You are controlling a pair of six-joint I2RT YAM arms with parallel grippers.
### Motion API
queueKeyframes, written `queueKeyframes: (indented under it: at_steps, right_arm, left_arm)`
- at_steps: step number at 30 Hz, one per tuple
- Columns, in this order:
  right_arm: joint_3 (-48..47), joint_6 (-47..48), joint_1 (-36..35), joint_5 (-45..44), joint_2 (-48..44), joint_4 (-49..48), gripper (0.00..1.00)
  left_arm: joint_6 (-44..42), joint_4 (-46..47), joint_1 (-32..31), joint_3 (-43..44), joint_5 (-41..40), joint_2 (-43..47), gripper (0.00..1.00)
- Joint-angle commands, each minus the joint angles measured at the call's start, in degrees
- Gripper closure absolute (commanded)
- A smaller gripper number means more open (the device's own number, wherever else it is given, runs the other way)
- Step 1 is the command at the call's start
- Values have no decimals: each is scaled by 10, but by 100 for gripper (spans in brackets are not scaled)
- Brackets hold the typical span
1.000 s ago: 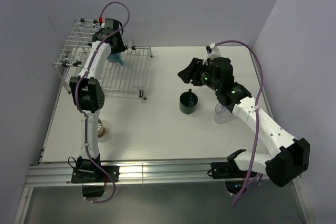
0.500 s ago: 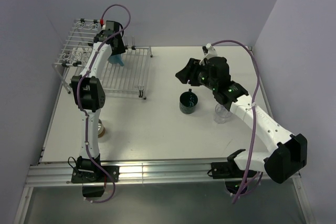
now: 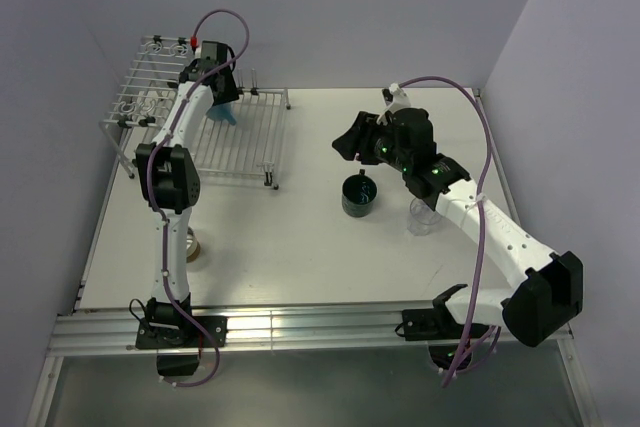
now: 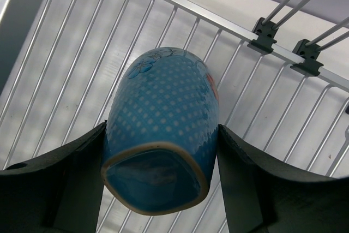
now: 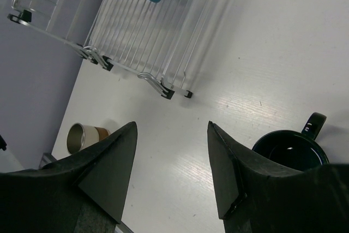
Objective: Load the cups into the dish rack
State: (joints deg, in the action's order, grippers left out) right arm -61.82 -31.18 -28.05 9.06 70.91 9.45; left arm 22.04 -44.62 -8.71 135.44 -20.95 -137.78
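Both arms had shifted slightly, the right gripper drifting a little toward the left side of the tabletop [image 3: 300,257]; the left gripper had sunk a little and moved slightly sideways. The left gripper [image 4: 161,151] had its fingers clamped on the sides of the light-blue mug [image 4: 163,124], hanging it over the flat slatted part of the dish rack [image 3: 245,147], which filled the far-left corner. The end turned to the wrist camera looked like the mug's base, so the mouth probably faced the slats, as for draining. It did not yet seem to be resting on the wires.

The right fingers stood moderately apart and held nothing, hovering just far of the dark teal mug [image 3: 358,195] near the middle of the tabletop, probably lining up on it. The clear tumbler [image 3: 421,215] stood beside that mug toward the right edge. The tan-brown cup [image 3: 190,244] waited upright by the left edge.
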Motion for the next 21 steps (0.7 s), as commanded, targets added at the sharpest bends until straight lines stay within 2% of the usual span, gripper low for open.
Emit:
queueKeyframes:
  at_steps: [1,5,21]
  right_arm:
    - [-25,8,-5,-5,4,-22,38]
    - [-25,8,-5,-8,3,-23,38]
    - [-18,12,-6,-12,4,-25,38]
  left_arm:
    - [-6,31,1,-3,-6,20,28]
    - [-9,35,-3,-9,-9,20,22]
    - [-18,67,-15,-47,-16,44,17]
